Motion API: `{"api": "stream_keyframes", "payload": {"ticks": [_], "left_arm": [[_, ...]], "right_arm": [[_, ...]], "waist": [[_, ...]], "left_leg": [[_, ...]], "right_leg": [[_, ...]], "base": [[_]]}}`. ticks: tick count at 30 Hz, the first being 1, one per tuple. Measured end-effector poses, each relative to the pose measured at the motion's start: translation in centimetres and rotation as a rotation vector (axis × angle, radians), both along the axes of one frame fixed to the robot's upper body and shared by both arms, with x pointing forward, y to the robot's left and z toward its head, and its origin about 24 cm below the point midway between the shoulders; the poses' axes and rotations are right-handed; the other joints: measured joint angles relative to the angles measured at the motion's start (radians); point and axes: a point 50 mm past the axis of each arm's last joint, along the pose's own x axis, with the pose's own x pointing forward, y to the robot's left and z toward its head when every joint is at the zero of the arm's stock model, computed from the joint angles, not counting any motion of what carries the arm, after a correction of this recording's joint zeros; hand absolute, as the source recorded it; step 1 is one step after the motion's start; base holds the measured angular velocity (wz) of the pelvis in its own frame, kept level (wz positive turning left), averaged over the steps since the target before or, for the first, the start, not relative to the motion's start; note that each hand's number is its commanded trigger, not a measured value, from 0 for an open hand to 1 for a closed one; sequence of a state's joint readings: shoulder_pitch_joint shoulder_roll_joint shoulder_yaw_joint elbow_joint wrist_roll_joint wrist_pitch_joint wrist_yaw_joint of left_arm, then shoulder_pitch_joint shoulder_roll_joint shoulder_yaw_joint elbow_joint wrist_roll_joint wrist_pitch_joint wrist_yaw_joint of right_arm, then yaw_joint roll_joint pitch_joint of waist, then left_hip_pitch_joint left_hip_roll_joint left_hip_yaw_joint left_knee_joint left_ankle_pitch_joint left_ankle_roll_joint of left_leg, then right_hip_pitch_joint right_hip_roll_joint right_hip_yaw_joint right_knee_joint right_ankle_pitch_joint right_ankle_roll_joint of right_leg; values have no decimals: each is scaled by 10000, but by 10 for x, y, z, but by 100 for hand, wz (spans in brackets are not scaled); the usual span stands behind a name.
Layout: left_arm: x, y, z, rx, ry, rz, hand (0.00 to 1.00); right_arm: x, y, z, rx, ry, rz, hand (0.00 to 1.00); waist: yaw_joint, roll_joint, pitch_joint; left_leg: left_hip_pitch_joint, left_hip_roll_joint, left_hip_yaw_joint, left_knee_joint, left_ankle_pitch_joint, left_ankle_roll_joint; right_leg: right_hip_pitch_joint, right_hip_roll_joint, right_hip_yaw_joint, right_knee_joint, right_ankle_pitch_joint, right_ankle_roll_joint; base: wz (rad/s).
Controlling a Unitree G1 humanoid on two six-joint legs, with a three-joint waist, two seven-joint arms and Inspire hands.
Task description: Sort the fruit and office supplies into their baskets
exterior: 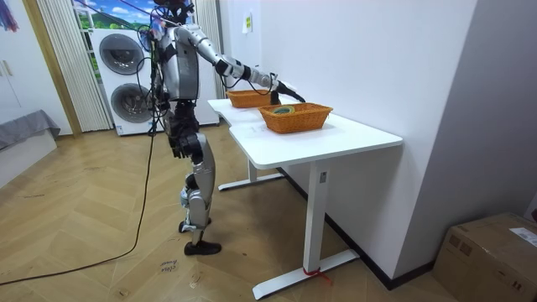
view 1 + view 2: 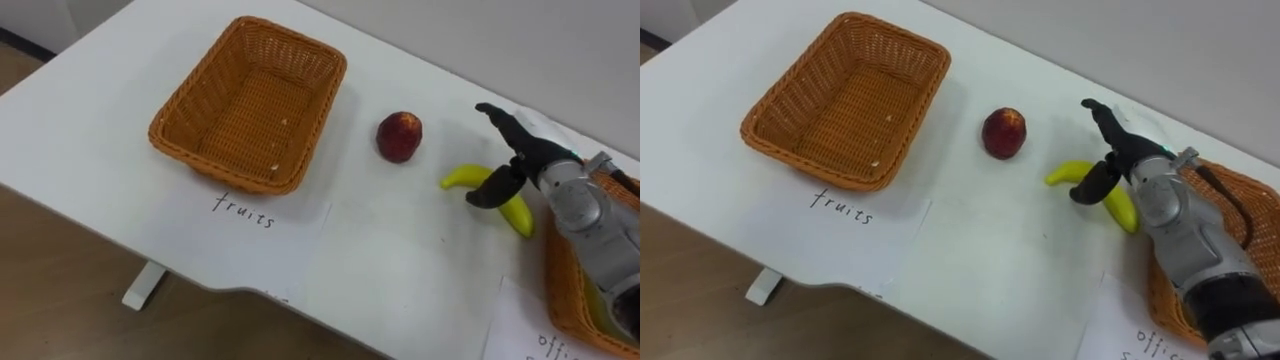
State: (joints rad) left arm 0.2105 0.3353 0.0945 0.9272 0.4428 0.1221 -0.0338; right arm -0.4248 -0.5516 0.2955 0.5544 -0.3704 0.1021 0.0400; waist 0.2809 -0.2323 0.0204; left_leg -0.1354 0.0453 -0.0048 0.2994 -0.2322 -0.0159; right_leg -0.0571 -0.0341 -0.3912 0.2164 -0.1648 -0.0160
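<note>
A yellow banana [image 2: 466,177] lies on the white table [image 2: 380,240], right of a red apple [image 2: 399,136]. My right hand [image 2: 512,158] hovers just over the banana's middle, fingers spread straight and thumb down beside it, holding nothing. An empty wicker basket [image 2: 252,103] stands at the left above a paper sheet [image 2: 262,213] marked for fruits. A second wicker basket [image 2: 566,285] sits at the right edge, partly hidden by my forearm. In the room view I stand at the table's long side with the right hand [image 1: 274,82] reaching over it.
Another labelled paper [image 2: 525,335] lies by the right basket. The table's near edge runs diagonally along the bottom left, with wooden floor [image 2: 60,290] and a table foot [image 2: 145,285] below. A wall borders the far side.
</note>
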Motion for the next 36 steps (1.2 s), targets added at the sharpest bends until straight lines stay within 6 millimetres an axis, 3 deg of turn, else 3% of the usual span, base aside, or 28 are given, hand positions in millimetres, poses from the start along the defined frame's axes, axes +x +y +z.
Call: {"api": "stream_keyframes", "payload": {"ticks": [12,19,27,36], "left_arm": [[5,-1,0,-197,-102,-79,0],[10,-2,1,-372,-191,-183,0],[19,-2,3,-410,-427,-323,0],[21,0,4,-136,-368,-933,0]], "right_arm": [[2,-7,-5,-214,686,-86,0],[4,-8,-9,-316,1462,73,0],[1,-15,-16,-325,1933,-87,0],[3,-23,-15,-126,1990,-399,0]], "waist": [[20,-35,-4],[34,0,23],[299,-20,29],[277,51,81]], "left_leg": [[-195,-5,-35,222,11,-7],[-367,-26,-245,307,9,-11],[-498,-46,-415,453,10,-16],[-680,-57,-598,478,40,-66]], "right_leg": [[-132,1,-6,7,1,-5],[-143,-8,-252,36,1,-7],[-125,-17,-459,43,19,-37],[-163,-8,-690,41,20,-39]], "base": [[1],[10],[5],[6]]}}
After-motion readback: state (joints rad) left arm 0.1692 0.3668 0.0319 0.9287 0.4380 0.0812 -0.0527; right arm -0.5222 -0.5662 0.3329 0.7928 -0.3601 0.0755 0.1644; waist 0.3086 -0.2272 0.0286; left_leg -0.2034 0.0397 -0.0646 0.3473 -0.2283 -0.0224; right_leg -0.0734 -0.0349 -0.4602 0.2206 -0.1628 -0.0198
